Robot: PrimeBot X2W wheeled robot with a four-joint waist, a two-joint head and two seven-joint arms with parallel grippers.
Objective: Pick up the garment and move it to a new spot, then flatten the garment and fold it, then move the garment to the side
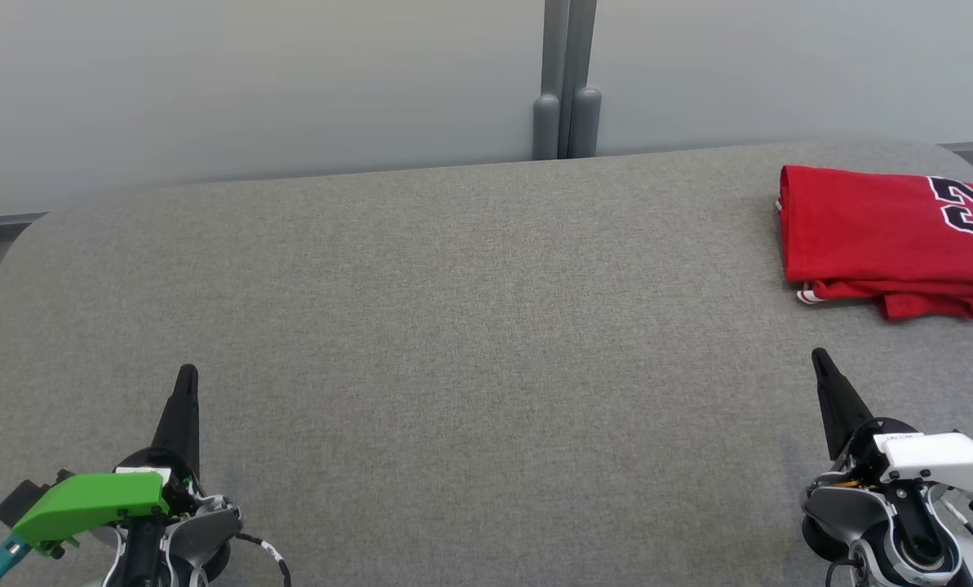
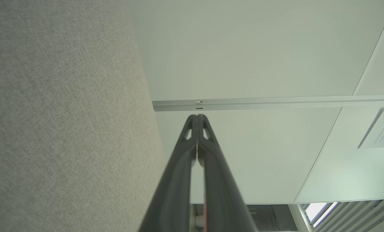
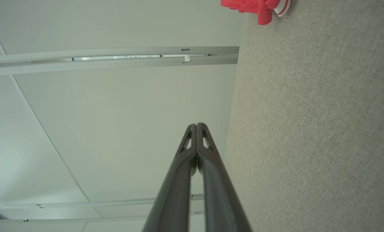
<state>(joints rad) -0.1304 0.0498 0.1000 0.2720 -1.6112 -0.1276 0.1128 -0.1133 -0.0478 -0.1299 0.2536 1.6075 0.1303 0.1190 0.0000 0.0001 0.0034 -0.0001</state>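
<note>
A red jersey [image 1: 886, 236] with a dark, white-edged number lies folded at the far right of the grey fabric table [image 1: 470, 326], running past the head view's right edge. A corner of the jersey [image 3: 259, 8] with its white-striped trim peeks in at the top of the right wrist view. My left gripper [image 1: 186, 373] rests at the lower left, shut and empty, its fingertips pressed together [image 2: 197, 117]. My right gripper [image 1: 820, 356] sits at the lower right, well short of the jersey, also shut on nothing [image 3: 197, 125].
A pale partition wall with a grey vertical post [image 1: 566, 81] stands behind the table's far edge. The table's rounded corners fall away at the far left and far right. A paper notice [image 2: 380, 129] hangs on the wall in the left wrist view.
</note>
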